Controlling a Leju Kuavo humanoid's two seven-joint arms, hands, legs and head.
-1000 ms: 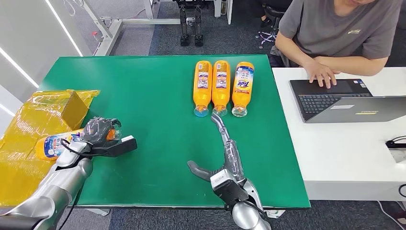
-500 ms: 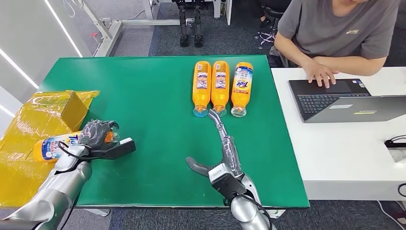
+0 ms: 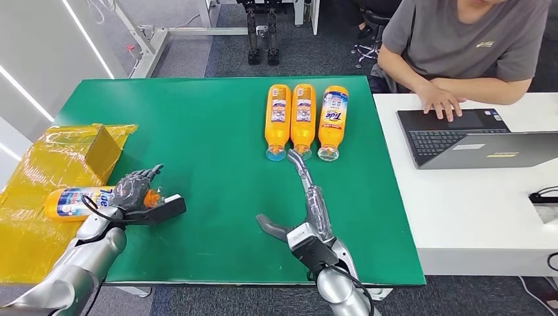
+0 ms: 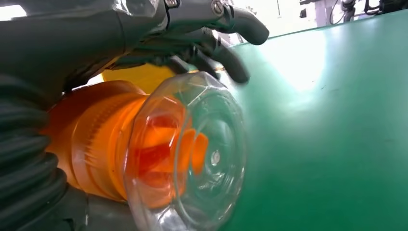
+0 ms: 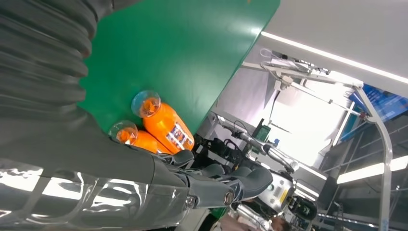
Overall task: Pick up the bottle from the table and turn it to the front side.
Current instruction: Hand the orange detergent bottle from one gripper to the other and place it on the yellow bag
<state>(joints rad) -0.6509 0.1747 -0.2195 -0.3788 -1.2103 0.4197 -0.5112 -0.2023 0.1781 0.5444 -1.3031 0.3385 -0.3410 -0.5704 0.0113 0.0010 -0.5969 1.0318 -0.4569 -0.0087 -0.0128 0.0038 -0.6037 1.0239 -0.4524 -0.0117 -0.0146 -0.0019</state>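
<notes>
An orange Tide bottle [image 3: 77, 200] lies on its side at the table's left edge, partly on yellow plastic wrap, with its clear cap [image 4: 192, 154] pointing right. My left hand [image 3: 136, 190] hovers at the cap end with its fingers [image 4: 226, 55] stretched out over the neck, not closed on it. My right hand [image 3: 307, 207] hovers open high over the green table [image 3: 210, 131]. Its long fingers point at three more orange bottles [image 3: 303, 120] lying side by side at the back, also seen in the right wrist view as bottles [image 5: 165, 126].
Crumpled yellow plastic wrap [image 3: 46, 164] with a box shape under it covers the table's left side. On a white table [image 3: 474, 210] to the right, a seated person [image 3: 460, 46] types on a laptop [image 3: 460, 135].
My left hand's fingers have uncurled from the bottle's neck and now stand spread. The bottle has shifted slightly left and lies on the wrap. The right hand has hardly moved.
</notes>
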